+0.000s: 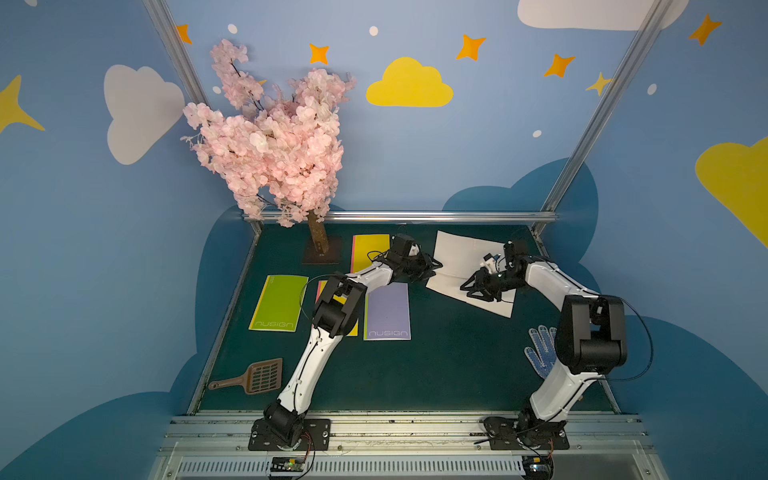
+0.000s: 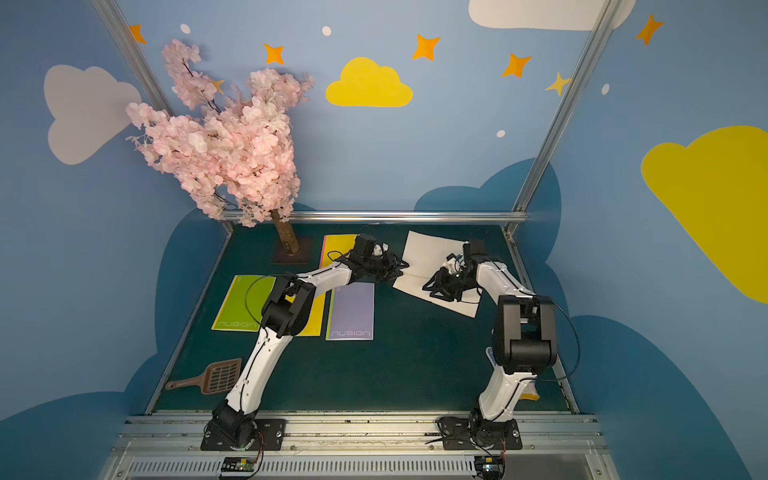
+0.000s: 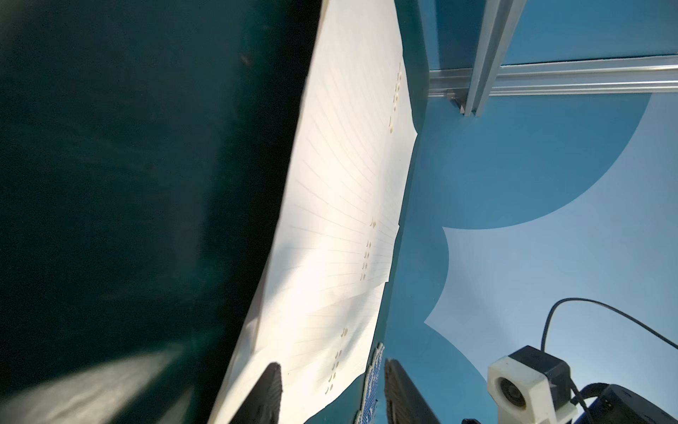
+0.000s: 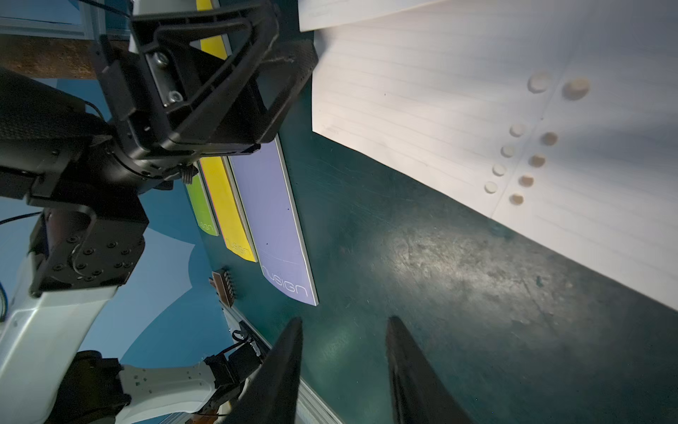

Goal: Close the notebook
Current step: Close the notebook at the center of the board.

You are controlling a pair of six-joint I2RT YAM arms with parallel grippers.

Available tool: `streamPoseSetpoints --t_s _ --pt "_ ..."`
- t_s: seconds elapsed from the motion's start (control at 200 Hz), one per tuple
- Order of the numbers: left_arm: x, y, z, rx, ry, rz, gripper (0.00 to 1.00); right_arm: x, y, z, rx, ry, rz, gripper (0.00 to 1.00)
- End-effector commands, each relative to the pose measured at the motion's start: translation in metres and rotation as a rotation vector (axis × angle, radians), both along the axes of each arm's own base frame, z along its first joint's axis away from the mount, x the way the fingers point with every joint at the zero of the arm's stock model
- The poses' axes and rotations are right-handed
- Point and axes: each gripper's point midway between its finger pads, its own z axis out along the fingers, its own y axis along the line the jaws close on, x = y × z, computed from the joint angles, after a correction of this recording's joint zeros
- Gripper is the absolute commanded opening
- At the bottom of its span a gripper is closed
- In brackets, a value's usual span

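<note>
Two grippers meet at the open white notebook [image 1: 455,253] lying far right on the green table [image 1: 436,365]: left gripper [image 1: 435,266], jaws parted, at its left page edge; right gripper [image 1: 465,286] by its near edge, parted and empty

Blue walls [image 1: 498,145], yellow cloud [image 1: 409,85], orange stars [image 1: 470,47]; dark green tabletop [image 1: 436,365]; aluminium frame rail [image 1: 399,216].

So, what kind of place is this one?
Probably a robot lab booth dressed like a nursery: a left arm and a right arm mounted on a metal rail, and walls painted with clouds and stars.
</note>
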Motion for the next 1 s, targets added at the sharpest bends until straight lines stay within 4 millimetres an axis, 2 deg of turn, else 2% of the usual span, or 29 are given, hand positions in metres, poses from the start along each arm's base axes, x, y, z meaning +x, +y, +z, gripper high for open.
streamPoseSetpoints --t_s 0.0,0.571,0.996 --pt "-0.005 0.0 -0.018 0.015 0.036 -0.006 0.47 -0.004 -0.001 0.01 0.007 -0.021 0.006 0.4" --pt "-0.005 0.001 -0.036 0.028 0.07 0.014 0.47 -0.008 0.001 0.011 0.015 -0.019 0.008 0.4" --pt "0.006 0.0 -0.05 -0.003 0.086 0.066 0.46 -0.009 0.003 0.012 0.023 -0.019 0.01 0.4"
